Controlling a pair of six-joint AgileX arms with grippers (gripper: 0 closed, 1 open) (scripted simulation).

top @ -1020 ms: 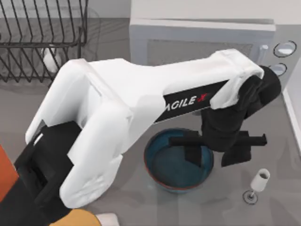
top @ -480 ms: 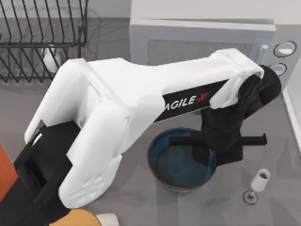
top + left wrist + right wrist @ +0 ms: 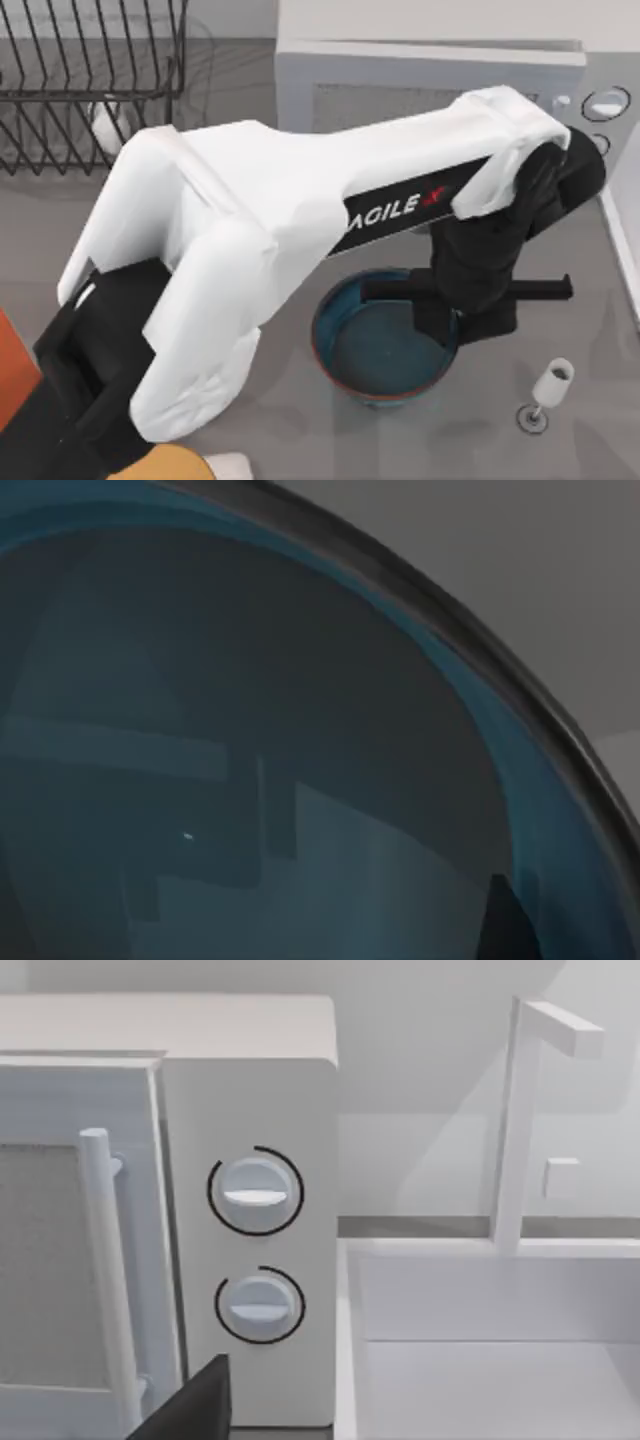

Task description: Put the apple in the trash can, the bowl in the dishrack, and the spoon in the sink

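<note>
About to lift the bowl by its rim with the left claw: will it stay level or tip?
The bowl looks rigid, so its rim shouldn't flex. It is deep and wide, and the left claw sits at one side, so it will probably tilt downward on the far side. Its glossy inside suggests a slippery surface; it may slide.

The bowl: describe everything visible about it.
The bowl is deep, round and dark teal-blue with a thin reddish rim, glossy like glazed ceramic. It sits upright on the grey table, in front of the microwave and left of the small wine glass. The left end effector reaches in at its far right rim.
</note>
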